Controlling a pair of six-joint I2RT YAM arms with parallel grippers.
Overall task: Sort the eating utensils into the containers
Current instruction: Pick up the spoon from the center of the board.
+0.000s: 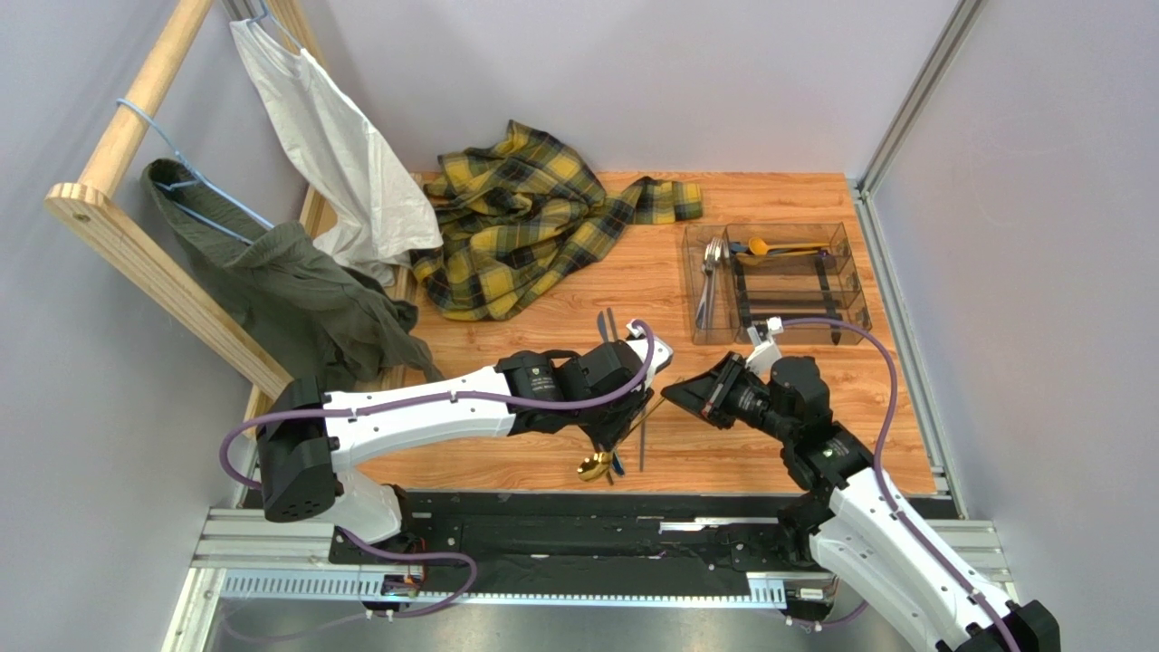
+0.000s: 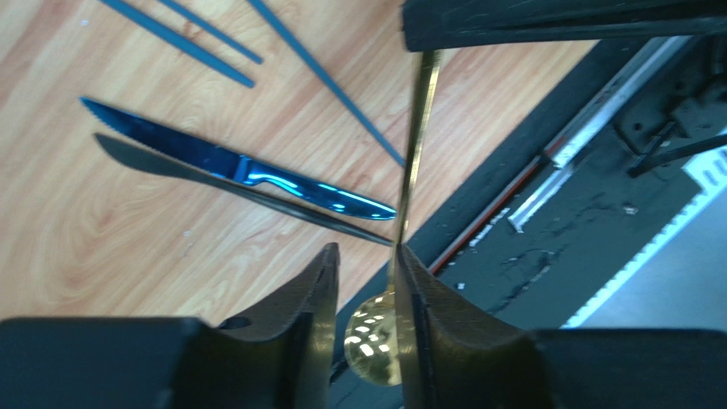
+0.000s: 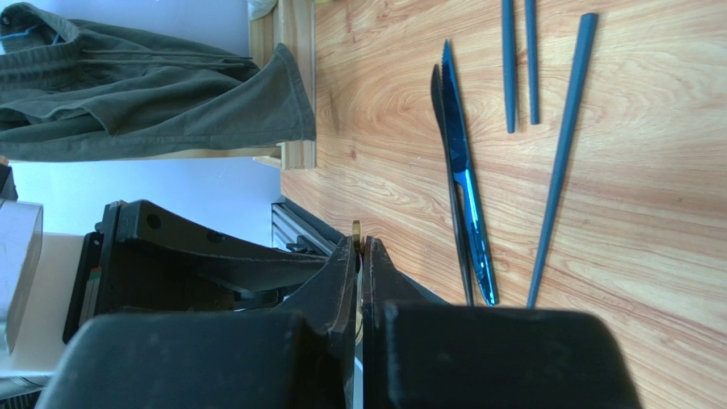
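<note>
A gold spoon [image 1: 595,467] hangs over the table's near edge, its bowl [image 2: 373,336] low and its handle [image 2: 415,145] slanting up. My right gripper [image 3: 359,247] is shut on the handle's end [image 3: 356,228]; it shows as a black block [image 2: 555,21] in the left wrist view. My left gripper [image 2: 367,256] stands open round the spoon's neck, the handle lying against one finger [image 2: 422,298]. A blue knife [image 2: 256,175] [image 3: 465,187] and dark sticks [image 2: 179,38] [image 3: 563,145] lie on the wood. The clear tray [image 1: 857,292] at the back right holds silver pieces [image 1: 708,279] and another gold spoon [image 1: 782,247].
A yellow plaid cloth [image 1: 531,218] lies bunched at the back middle. A wooden rack [image 1: 150,258] with a green garment [image 1: 286,292] and a white one [image 1: 333,150] fills the left side. A black rail [image 1: 612,510] runs along the near edge.
</note>
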